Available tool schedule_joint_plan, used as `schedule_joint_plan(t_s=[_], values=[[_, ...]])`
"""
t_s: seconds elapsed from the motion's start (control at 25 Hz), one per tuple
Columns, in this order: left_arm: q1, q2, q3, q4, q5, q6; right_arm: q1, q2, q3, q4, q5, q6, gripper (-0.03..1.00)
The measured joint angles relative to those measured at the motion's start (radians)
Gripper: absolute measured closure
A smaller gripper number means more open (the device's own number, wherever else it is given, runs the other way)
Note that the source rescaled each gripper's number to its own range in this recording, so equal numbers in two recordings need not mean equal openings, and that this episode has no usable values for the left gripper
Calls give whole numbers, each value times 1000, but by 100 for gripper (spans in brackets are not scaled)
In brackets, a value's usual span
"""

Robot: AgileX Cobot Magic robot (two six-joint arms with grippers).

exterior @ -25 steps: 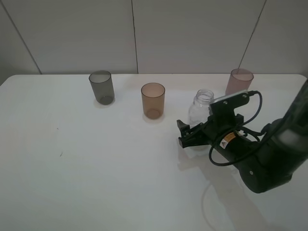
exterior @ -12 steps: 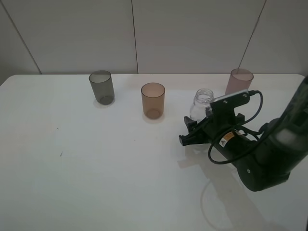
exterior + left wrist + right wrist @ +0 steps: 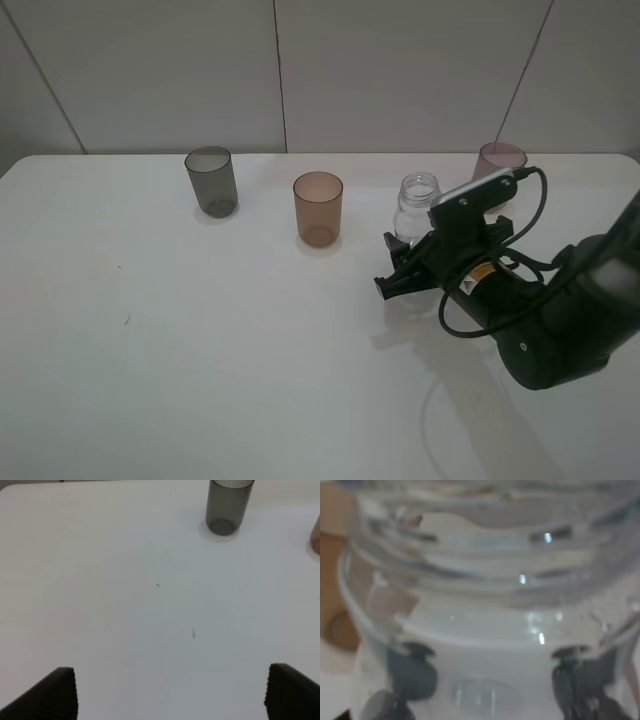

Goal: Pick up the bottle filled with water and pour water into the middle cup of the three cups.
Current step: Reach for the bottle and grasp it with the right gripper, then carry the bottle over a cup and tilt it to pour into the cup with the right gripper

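The clear capless bottle (image 3: 417,204) is between the fingers of my right gripper (image 3: 394,268), which is shut on its body and holds it slightly above the table, right of the middle cup (image 3: 318,208). In the right wrist view the bottle (image 3: 485,580) fills the frame, with the dark fingertips (image 3: 412,675) seen through it and the orange-brown cup (image 3: 335,580) behind. The three cups stand in a row: smoky grey (image 3: 211,180), orange-brown, and pink-mauve (image 3: 499,159), which is partly hidden by my right arm. My left gripper (image 3: 175,695) is open and empty over bare table.
The left wrist view shows the grey cup (image 3: 227,507) ahead and the orange-brown cup's edge (image 3: 316,537). The white table (image 3: 150,330) runs back to a grey panelled wall. My right arm's cable loops over the table at right.
My right gripper has risen a little with the bottle in it, and the bottle's neck has shifted slightly left and up. The cups have not moved.
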Motion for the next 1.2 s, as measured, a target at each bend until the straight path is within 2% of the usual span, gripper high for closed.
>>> schedule_joint_plan(t_s=[0.08,0.2,0.4,0.6,0.72,0.92,1.2], values=[[0,0,0,0,0,0,0,-79,0,3,65,-81,96],[0,0,0,0,0,0,0,-185,-23,43,217,-218,96],[0,0,0,0,0,0,-31,-269,-144,84,538,-479,96],[0,0,0,0,0,0,-95,-269,-296,97,760,-625,96],[0,0,0,0,0,0,-105,-269,-373,98,796,-732,96],[0,0,0,0,0,0,-108,-236,-472,105,800,-916,96],[0,0,0,0,0,0,-127,-130,-580,126,811,-979,96]])
